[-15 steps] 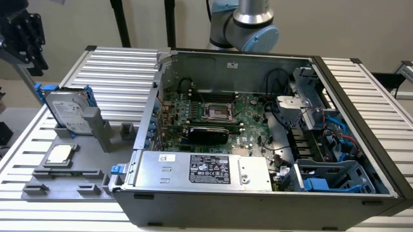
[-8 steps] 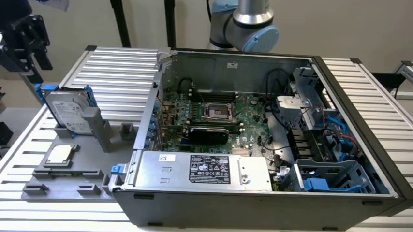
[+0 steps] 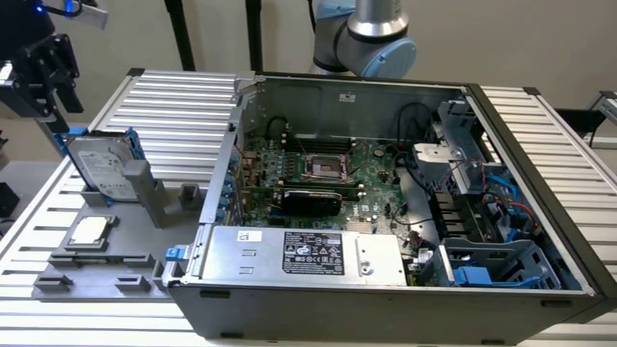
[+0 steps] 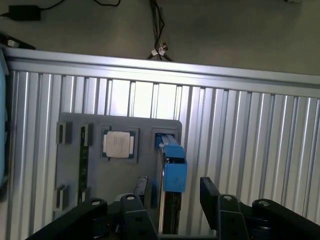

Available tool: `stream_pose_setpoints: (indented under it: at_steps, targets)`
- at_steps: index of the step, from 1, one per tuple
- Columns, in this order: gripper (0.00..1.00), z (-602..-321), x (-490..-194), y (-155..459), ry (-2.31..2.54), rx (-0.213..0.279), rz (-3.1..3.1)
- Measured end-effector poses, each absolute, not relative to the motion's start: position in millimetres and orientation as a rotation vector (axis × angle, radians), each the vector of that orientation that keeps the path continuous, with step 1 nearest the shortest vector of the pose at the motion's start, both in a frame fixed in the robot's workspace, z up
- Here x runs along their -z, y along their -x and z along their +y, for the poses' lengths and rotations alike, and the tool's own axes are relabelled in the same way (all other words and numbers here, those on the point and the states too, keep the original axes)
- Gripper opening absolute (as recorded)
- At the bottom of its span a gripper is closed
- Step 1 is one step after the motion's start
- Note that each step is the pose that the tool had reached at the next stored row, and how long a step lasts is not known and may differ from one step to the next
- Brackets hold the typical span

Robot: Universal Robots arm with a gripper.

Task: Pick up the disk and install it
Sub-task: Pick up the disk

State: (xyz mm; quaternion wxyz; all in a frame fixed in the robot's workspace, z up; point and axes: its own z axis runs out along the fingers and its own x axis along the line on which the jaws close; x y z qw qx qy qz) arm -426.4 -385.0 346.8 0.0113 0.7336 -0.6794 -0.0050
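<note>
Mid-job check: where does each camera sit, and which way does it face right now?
Exterior view: off the arm, high up, looking down at the open computer case and grey fixture; the arm and gripper show.
Wrist view: on the wrist, looking straight down on the fixture; the open gripper's fingers show.
Shared: the disk standing in the fixture, the CPU chip, the gripper.

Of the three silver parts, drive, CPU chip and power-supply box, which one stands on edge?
The disk, blue-railed, upright in the grey holder below the gripper. The CPU chip lies flat beside it; the power-supply box lies flat in the case.
</note>
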Motion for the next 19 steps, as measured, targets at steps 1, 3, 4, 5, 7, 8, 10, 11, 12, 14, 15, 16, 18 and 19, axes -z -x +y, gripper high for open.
stream_pose_setpoints:
  at_steps: [1,3,4,5,7,8,10,11,12,14,15,16,18,19]
  targets:
    - [0.54,-385,-345,426,-2.288,0.016,-2.12]
    - [0.54,-385,-341,426,-2.287,0.016,-2.121]
    - [0.54,-385,-340,426,-2.287,0.016,-2.121]
    - [0.54,-385,-338,426,-2.286,0.016,-2.122]
    - [0.54,-385,-334,426,-2.284,0.016,-2.124]
    - [0.54,-385,-332,426,-2.284,0.016,-2.124]
    - [0.54,-385,-329,426,-2.282,0.016,-2.126]
    - [0.54,-385,-327,426,-2.282,0.016,-2.127]
    - [0.54,-385,-325,426,-2.281,0.016,-2.127]
    - [0.54,-385,-321,426,-2.28,0.016,-2.129]
    - [0.54,-385,-319,426,-2.279,0.016,-2.13]
    - [0.54,-385,-318,426,-2.278,0.016,-2.13]
    - [0.54,-385,-314,426,-2.277,0.016,-2.131]
    - [0.54,-385,-312,426,-2.277,0.016,-2.132]
